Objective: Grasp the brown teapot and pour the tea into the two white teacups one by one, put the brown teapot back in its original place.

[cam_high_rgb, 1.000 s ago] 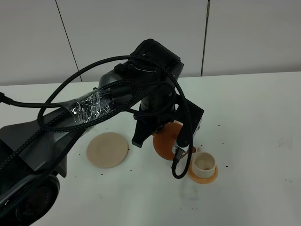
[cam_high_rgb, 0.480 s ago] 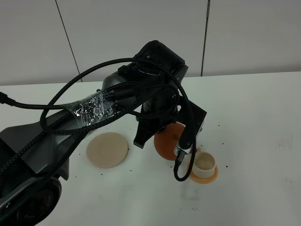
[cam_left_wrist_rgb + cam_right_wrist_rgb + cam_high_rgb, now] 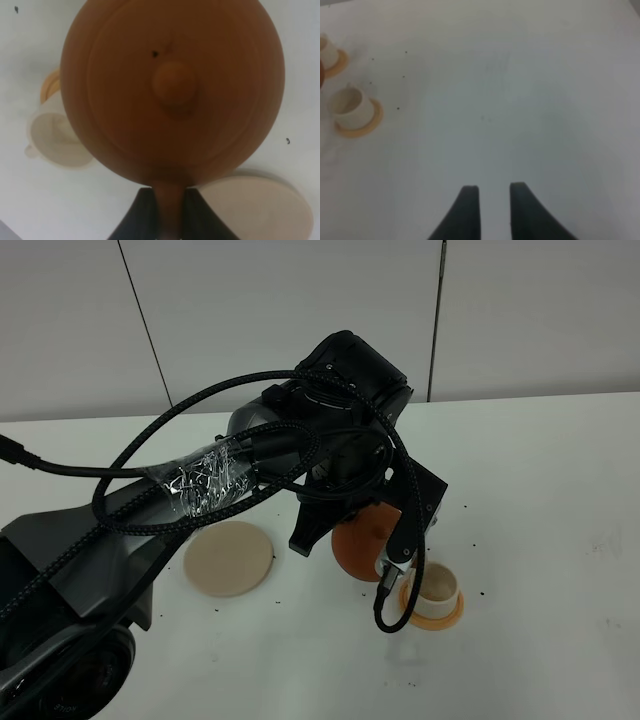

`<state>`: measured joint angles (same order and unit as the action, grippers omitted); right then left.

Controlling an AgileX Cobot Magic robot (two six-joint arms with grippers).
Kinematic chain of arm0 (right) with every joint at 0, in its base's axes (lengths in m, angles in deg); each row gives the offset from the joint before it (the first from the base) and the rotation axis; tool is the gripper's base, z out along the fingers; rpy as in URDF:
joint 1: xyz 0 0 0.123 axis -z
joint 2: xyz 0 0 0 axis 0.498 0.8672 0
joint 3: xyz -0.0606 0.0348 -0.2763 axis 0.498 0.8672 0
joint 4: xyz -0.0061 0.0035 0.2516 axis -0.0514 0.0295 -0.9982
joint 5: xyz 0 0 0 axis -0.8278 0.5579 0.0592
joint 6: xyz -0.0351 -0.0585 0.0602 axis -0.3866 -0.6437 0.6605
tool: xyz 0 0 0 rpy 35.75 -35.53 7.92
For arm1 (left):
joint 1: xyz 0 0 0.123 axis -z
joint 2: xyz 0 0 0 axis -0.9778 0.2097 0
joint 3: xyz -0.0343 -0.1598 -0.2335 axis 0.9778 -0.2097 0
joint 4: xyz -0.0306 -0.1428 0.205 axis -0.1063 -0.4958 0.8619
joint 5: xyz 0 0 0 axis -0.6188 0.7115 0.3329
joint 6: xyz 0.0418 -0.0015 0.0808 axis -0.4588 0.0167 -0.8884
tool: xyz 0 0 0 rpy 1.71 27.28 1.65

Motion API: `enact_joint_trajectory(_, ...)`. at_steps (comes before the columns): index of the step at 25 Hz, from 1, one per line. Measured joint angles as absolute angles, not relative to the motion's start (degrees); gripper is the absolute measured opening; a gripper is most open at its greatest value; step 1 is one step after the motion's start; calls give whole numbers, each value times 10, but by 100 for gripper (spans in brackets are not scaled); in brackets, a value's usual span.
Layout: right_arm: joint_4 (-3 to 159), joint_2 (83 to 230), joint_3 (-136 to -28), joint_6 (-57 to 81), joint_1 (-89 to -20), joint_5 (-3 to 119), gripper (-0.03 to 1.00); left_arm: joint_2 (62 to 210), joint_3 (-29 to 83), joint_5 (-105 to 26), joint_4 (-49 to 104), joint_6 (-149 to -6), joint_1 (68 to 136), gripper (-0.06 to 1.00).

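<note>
At the left of the white surface (image 3: 560,500) lies the beige disc (image 3: 228,558), flat and bare. Just to its right the left arm (image 3: 330,430), wrapped in black cables (image 3: 150,440), reaches over the middle. Its left gripper (image 3: 170,205) is pinched tight on the loop handle of the brown teapot (image 3: 362,540). The teapot sits between the disc and a cup and appears lifted off the surface, its knobbed lid (image 3: 173,86) facing the wrist camera. Next to the teapot on the right stands a white teacup (image 3: 434,585) on its orange coaster (image 3: 440,620), very close to the pot's body. The second teacup (image 3: 326,50) shows only at the edge of the right wrist view, also on an orange coaster, near the first. Farther right, the right gripper (image 3: 494,200) hovers over bare surface well apart from the cups, its fingers slightly parted with nothing between them.
</note>
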<state>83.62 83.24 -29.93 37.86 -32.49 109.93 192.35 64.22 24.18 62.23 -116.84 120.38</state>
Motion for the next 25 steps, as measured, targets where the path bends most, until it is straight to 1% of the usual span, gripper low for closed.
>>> enact_joint_trajectory(12, 836, 832, -299, 379, -325, 1099, 15, 1924, 642, 242, 644, -1164, 1210, 17)
enact_joint_trajectory(25, 836, 832, -299, 379, -325, 1099, 15, 1924, 642, 212, 661, -1164, 1210, 17)
